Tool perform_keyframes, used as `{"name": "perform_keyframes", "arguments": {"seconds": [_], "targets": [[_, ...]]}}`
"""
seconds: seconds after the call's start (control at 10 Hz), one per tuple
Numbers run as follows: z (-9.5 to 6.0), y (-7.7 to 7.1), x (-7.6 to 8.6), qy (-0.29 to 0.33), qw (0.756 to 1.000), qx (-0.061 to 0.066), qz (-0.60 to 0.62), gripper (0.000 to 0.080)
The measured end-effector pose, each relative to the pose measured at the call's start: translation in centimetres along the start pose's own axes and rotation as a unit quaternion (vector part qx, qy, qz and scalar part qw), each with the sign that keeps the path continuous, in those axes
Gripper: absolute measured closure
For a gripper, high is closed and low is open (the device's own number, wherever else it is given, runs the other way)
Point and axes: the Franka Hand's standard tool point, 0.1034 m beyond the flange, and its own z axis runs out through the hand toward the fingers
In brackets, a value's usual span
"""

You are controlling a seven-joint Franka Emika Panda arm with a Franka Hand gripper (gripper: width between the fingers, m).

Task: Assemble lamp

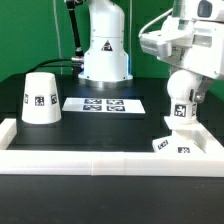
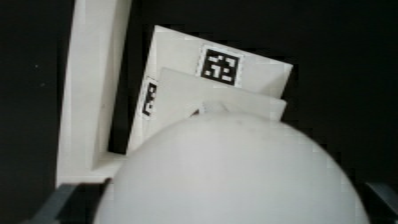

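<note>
Beginning with the dark worktop [image 1: 100, 132], which a white border wall [image 1: 90, 160] edges along the front, two of the lamp's three parts are close together. The shade [image 1: 40, 98] stands wide end down toward the exterior view's left, well apart from the others, with the marker board [image 1: 105, 103] lying between. The flat angular base [image 1: 172, 146] sits by the wall on the exterior view's right, and the wrist view shows its tagged face [image 2: 221, 68] just below. The bulb [image 1: 180, 108] hangs upright above the base, its round head [image 2: 222, 170] filling the wrist view. The fingers [image 2: 68, 204] appear clamped on either side of that head. All three parts look like light, stiff, smooth plastic, so slipping is the likelier trouble, not breakage. The bulb's rounded head offers little flat purchase, so a grip low on its widest part should hold best. I cannot tell whether its stem touches the base.
</note>
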Motion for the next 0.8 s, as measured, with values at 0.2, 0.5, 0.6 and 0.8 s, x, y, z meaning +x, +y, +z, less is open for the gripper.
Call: {"name": "perform_keyframes", "arguments": {"seconds": [0.2, 0.5, 0.6, 0.8], "targets": [[-0.05, 0.00, -0.04, -0.001, 0.992, 0.001, 0.125, 0.0223], [-0.25, 0.28, 0.61, -0.001, 0.955, 0.000, 0.295, 0.0223], [-0.23, 0.35, 0.49, -0.002, 0.945, 0.001, 0.327, 0.0223], [-0.21, 0.63, 0.00, 0.002, 0.937, -0.004, 0.351, 0.0223]]}}
